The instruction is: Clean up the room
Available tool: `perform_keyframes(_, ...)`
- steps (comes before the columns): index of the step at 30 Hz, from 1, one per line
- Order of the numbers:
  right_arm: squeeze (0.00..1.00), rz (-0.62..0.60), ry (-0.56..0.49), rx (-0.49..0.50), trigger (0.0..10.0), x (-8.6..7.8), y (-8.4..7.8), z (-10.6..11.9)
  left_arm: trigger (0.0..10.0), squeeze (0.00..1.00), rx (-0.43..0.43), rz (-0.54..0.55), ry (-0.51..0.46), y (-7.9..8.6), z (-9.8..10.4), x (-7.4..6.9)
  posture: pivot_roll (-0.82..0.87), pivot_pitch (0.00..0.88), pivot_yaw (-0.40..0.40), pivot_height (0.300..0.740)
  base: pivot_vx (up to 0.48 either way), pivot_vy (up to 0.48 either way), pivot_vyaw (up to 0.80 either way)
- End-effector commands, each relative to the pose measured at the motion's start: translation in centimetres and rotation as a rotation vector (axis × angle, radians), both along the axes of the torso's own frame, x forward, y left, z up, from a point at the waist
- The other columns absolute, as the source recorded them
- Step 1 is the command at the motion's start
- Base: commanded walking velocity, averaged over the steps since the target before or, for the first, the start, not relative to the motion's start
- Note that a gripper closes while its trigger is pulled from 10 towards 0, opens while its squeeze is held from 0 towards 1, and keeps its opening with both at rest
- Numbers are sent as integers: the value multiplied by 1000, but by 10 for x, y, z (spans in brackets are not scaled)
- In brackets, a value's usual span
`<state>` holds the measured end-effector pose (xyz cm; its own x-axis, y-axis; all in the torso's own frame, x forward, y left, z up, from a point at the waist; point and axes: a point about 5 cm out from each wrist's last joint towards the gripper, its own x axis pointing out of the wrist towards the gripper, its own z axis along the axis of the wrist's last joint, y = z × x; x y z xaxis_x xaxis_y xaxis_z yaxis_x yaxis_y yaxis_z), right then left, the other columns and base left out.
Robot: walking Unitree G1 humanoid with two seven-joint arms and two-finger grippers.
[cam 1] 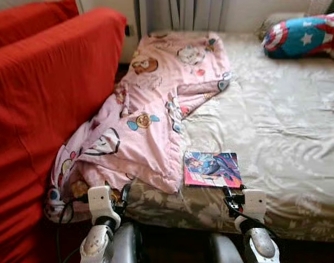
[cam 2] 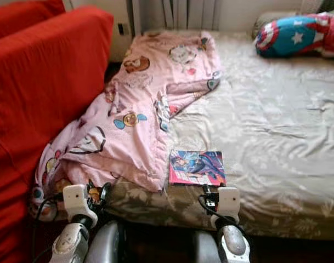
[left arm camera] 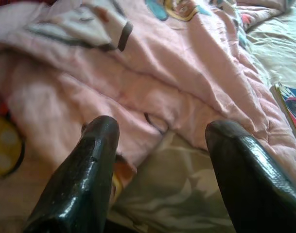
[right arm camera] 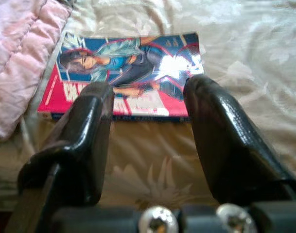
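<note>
A bed (cam 1: 287, 126) with a pale floral sheet takes up the centre and right of the left eye view, and a crumpled pink blanket (cam 1: 156, 109) with cartoon prints runs from the upper middle down to the lower left, its lower end spilling over the bed's near edge. A book (cam 1: 212, 169) with a bright pink and blue cover lies flat on the sheet in the lower middle of the frame, just beside the blanket's right edge and near the bed's front edge. A red sofa (cam 1: 40, 109) fills the left side, close against the blanket. In the upper right corner a blue, red and white star-print cushion (cam 1: 304, 35) rests at the far end of the bed. The left pincer (left arm camera: 160, 145) is open, its two black fingers spread apart and pointing at the blanket's folded lower edge where it meets the sheet, holding nothing. The right pincer (right arm camera: 148, 116) is also open, its fingers wide apart just short of the book's near edge, with the book seen between them, apart from it and empty. At the bottom of the left eye view both silver arms rise toward the bed's front edge.
</note>
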<state>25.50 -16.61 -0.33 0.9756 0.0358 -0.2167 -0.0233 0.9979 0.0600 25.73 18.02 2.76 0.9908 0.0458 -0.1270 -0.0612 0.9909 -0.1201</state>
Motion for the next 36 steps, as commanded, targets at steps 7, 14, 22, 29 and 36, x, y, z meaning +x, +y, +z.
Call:
perform_keyframes(7, 0, -8, 19, -11, 10000, -1, -3, -3, 10000, 0, -8, -12, 10, -4, -1, 1, -160, 133, 15, 610, 0, 0, 0)
perform_keyframes(14, 0, -10, 20, -10, 10000, 0, -3, -3, 10000, 0, -7, -16, 3, -4, 0, 1, -160, 133, 17, 610, 0, 0, 0)
perform_keyframes(22, 0, -5, 20, -8, 10000, 1, -1, -3, 10000, 0, -2, -18, 8, -4, 0, 1, -161, 135, 18, 610, 0, 0, 0)
perform_keyframes(29, 0, -1, 27, -6, 10000, 0, 0, -4, 10000, 0, -4, -22, 7, -4, 0, 1, -157, 136, 20, 610, 0, 0, 0)
perform_keyframes(36, 0, 1, 30, -6, 10000, 1, 0, -5, 10000, 0, -4, -24, 6, -4, 0, 1, -157, 135, 21, 610, 73, 0, 0)
